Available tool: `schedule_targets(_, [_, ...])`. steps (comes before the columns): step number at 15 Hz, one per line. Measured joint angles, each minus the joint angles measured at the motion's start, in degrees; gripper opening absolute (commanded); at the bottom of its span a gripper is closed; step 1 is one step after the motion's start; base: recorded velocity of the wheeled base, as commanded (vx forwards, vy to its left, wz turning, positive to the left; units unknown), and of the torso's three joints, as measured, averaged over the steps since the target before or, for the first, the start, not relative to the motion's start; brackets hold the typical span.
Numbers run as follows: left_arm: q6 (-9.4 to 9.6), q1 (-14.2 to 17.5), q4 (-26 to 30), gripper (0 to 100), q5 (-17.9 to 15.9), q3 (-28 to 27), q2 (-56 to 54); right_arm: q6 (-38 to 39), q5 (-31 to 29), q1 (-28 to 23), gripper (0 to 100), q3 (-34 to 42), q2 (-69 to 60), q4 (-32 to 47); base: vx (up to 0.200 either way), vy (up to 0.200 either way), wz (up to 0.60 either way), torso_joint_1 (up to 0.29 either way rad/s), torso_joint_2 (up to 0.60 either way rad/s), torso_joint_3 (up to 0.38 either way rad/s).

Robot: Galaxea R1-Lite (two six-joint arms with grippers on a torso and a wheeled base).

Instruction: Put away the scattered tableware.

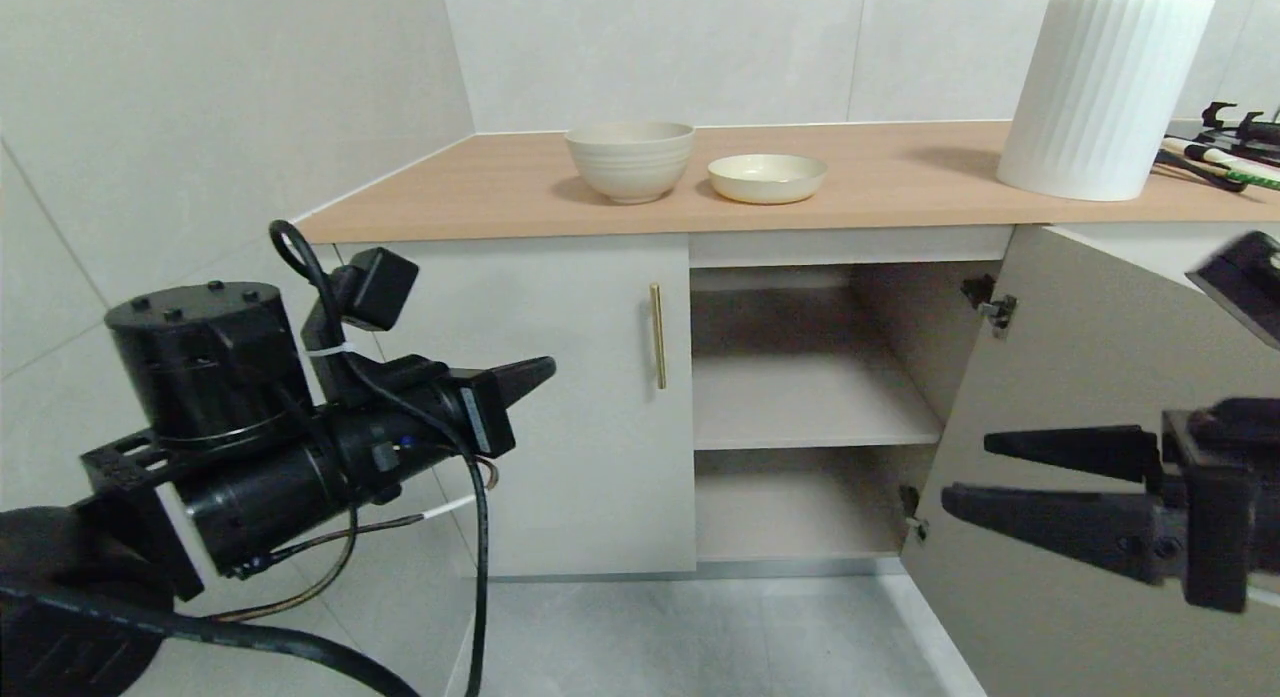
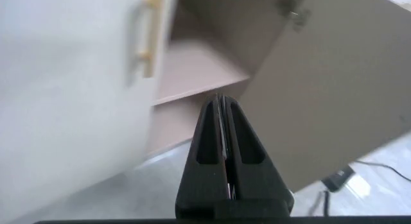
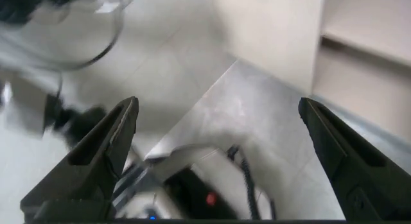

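Bowl (image 1: 630,160) and dish (image 1: 767,177) sat side by side near the counter (image 1: 900,167) front edge, untouched, with the cupboard (image 1: 800,397) open below. Left claw (image 1: 540,369) was pinched shut, right claw (image 1: 967,469) spread wide, both low. Pickup was probably next, so the right claw would need to rise to the dish.

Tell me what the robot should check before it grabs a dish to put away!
1. Cupboard door open: ok.
2. Room on the shelf: ok.
3. Bowl and plate upright on the counter: ok.
4. Right claw open for grabbing: ok.
5. Left claw open: not ok, it is shut.
6. Bowl empty inside: cannot tell.
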Motion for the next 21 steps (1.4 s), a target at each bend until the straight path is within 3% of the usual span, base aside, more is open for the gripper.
schedule_targets(1, [0.21,1.9,2.8,0,0.0,-0.2,-1.7,0.0,-0.3,-0.3,100,-3.4,2.3,1.1,0.000,0.000,0.00,0.000,0.00,0.000])
schedule_targets(2, [0.44,3.3,4.5,100,0.0,-0.8,-3.2,0.0,-0.7,-0.5,100,-7.0,4.9,2.6,0.000,0.000,0.00,0.000,0.00,0.000])
schedule_targets(5, [0.82,8.0,12.2,100,-0.2,-3.6,-7.1,0.2,-3.9,-1.0,100,-11.5,9.9,3.7,0.000,0.000,0.00,0.000,0.00,0.000])
schedule_targets(7, [0.87,9.4,12.9,100,-0.7,-4.6,-8.7,1.0,-6.1,-1.3,100,-11.8,11.4,3.8,0.000,0.000,0.00,0.000,0.00,0.000])
schedule_targets(19, [0.90,10.5,13.3,100,-1.2,-4.4,-14.9,2.8,-7.5,-2.3,100,-12.1,10.7,4.1,0.000,0.000,0.00,0.000,0.00,0.000])
schedule_targets(21, [0.88,10.5,15.4,100,-1.3,-5.0,-15.3,2.8,-7.5,-2.3,100,-12.0,10.6,4.1,0.200,0.000,0.00,0.000,0.00,0.002])
